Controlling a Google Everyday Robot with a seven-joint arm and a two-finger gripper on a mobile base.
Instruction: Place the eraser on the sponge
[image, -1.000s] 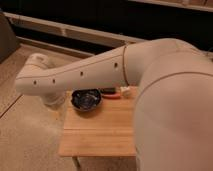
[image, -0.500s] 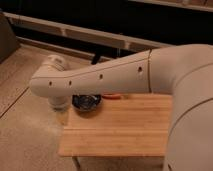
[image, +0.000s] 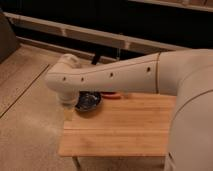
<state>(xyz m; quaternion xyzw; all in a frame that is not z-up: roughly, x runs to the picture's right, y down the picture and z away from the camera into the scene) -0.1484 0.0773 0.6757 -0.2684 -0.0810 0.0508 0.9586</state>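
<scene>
the eraser could not be picked out for certain. the only likely mark was a small reddish object (image: 113, 96) lying at the far edge of the table, just right of the bowl and half hidden under the arm. the sponge could not be told apart from its surroundings either.

the dark bowl (image: 88, 102) sat on the far left corner of the wooden table (image: 120, 131), with something dark and glossy inside it that was too dim to name.

the white arm (image: 115, 76) reached in from the right and crossed above the far edge of the table, and its rounded wrist ended over the table's left corner. the gripper (image: 68, 107) hung straight down from that wrist, just left of the bowl and at the table's left edge. its fingers stood spread wide, and nothing showed between them.

the robot's bulky white body (image: 192, 120) filled the right side and covered the table's right end. pale speckled floor (image: 30, 125) lay to the left, and a light rail (image: 75, 31) ran along the dark far wall.
</scene>
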